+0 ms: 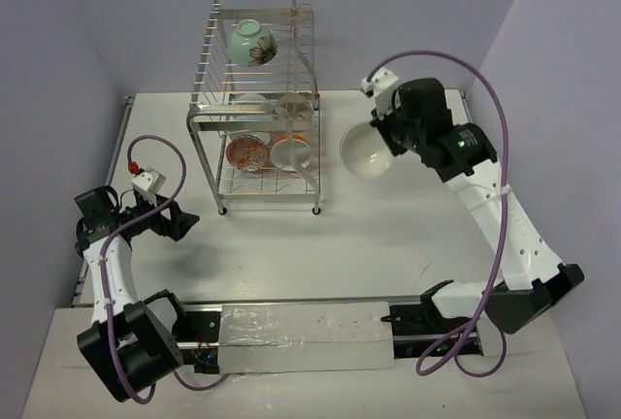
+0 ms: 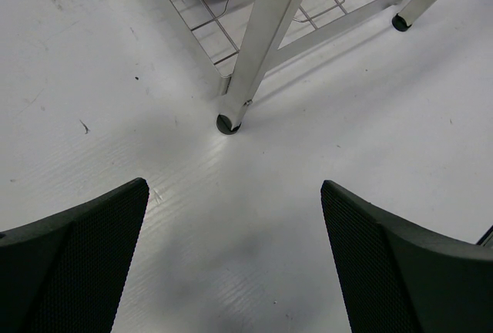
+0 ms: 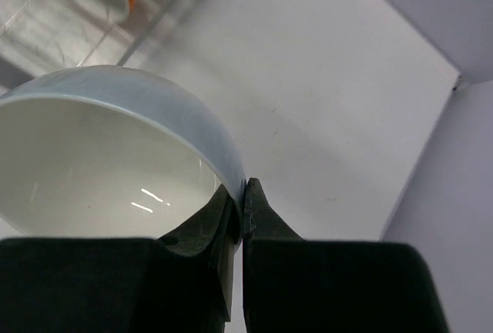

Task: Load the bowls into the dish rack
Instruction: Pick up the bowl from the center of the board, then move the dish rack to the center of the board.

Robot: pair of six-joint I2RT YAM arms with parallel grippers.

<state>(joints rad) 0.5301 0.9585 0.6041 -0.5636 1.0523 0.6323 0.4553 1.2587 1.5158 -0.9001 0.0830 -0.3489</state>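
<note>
The silver wire dish rack (image 1: 254,99) stands at the table's back middle. A mint green bowl (image 1: 251,43) sits on its top tier. An orange-red patterned bowl (image 1: 246,153) and white bowls (image 1: 291,152) sit on the lower tier. My right gripper (image 1: 386,138) is shut on the rim of a white bowl (image 1: 366,153), held above the table just right of the rack; the wrist view shows the rim (image 3: 231,165) pinched between the fingers. My left gripper (image 1: 180,220) is open and empty, low over the table left of the rack's front leg (image 2: 227,123).
Purple walls close the table at the back and both sides. The rack's front right foot (image 2: 399,22) shows in the left wrist view. The arm bases and a silver taped strip (image 1: 306,332) lie at the near edge.
</note>
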